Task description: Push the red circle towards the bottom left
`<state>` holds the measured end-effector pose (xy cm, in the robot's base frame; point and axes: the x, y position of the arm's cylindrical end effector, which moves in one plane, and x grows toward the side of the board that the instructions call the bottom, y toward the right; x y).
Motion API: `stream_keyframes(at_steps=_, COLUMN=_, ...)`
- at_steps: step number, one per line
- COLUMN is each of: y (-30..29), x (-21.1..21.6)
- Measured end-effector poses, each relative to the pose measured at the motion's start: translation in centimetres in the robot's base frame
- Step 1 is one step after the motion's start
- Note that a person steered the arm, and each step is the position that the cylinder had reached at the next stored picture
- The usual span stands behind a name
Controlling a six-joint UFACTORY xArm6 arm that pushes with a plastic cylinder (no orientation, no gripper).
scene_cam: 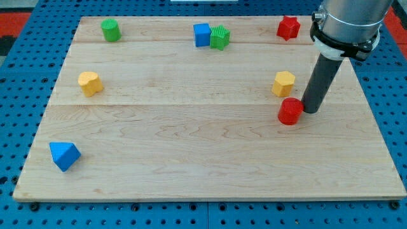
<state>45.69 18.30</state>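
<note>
The red circle (290, 111) lies on the wooden board (191, 159) at the view's right, a little below the middle. My tip (310, 111) rests on the board right beside the red circle, on its right side, touching or almost touching it. The dark rod rises from there up to the arm's grey body at the view's top right.
A yellow block (283, 83) sits just above the red circle. A red star-like block (288, 27) is at top right. A blue cube (202, 34) and green block (220, 37) touch at top centre. A green cylinder (110, 30), a yellow block (89, 83) and a blue triangle (63, 155) are at the left.
</note>
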Motion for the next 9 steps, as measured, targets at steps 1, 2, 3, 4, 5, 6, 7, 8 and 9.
stream_keyframes(at_steps=1, y=-0.5, x=0.0)
stream_keyframes(at_steps=2, y=-4.3, x=0.0)
stream_keyframes(at_steps=3, y=-8.4, x=0.3)
stream_keyframes(at_steps=4, y=-11.1, x=1.5)
stream_keyframes(at_steps=5, y=-11.4, x=2.3)
stream_keyframes(at_steps=6, y=-11.3, x=2.6)
stream_keyframes(at_steps=7, y=-10.1, x=5.0)
stream_keyframes(at_steps=8, y=-10.0, x=5.2)
stream_keyframes(at_steps=9, y=-10.7, x=5.2)
